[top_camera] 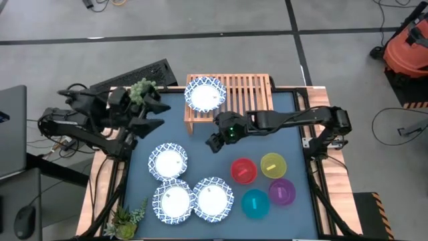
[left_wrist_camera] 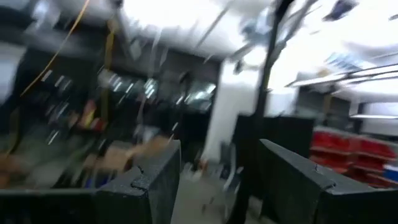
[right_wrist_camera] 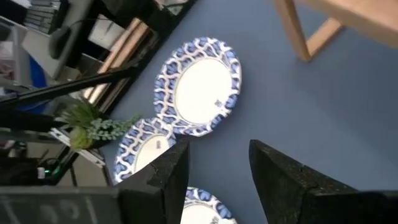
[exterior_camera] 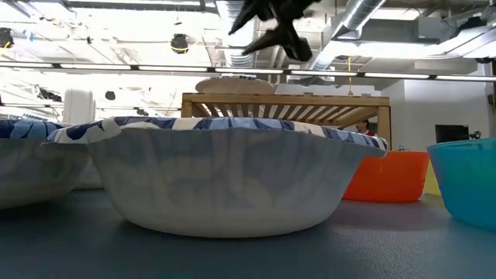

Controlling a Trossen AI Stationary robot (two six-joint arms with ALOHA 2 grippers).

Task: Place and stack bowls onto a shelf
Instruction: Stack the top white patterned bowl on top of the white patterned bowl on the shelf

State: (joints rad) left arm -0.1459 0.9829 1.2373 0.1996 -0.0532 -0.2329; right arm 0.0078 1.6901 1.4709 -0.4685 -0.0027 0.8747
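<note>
You had the shelf [top_camera: 244, 94] at the upper middle of the overhead frame: pale wood, with parallel slats running up-down in the picture and its long side lying left-right. One white bowl with a blue patterned rim [top_camera: 205, 94] sat upright on the shelf's left end, overhanging the edge a little. Three more patterned bowls lay on the dark blue tabletop [top_camera: 200, 150] at lower left, one [top_camera: 168, 161] above a touching pair [top_camera: 174, 202] [top_camera: 213, 199]. All were round, shallow and wavy-rimmed, mouths up. The four small smooth plastic bowls clustered at lower right: red [top_camera: 243, 170], yellow [top_camera: 273, 164], purple [top_camera: 281, 191] and teal [top_camera: 255, 203].

Your right gripper [top_camera: 215, 142] hung over bare tabletop just below the shelf's left end, its arm stretching in from the right. Its wrist camera showed its two dark fingers [right_wrist_camera: 163, 177] parted with nothing between them, above a patterned bowl. Your left gripper [top_camera: 155, 114] was raised off the table's upper-left edge beside a green plant sprig [top_camera: 141, 90]; its fingers [left_wrist_camera: 146, 183] stood apart and empty, though that wrist picture was too smeared to read beyond them.

From table height, one patterned bowl filled the frame and hid most of the shelf's legs; the teal bowl was cut off at the right edge.
</note>
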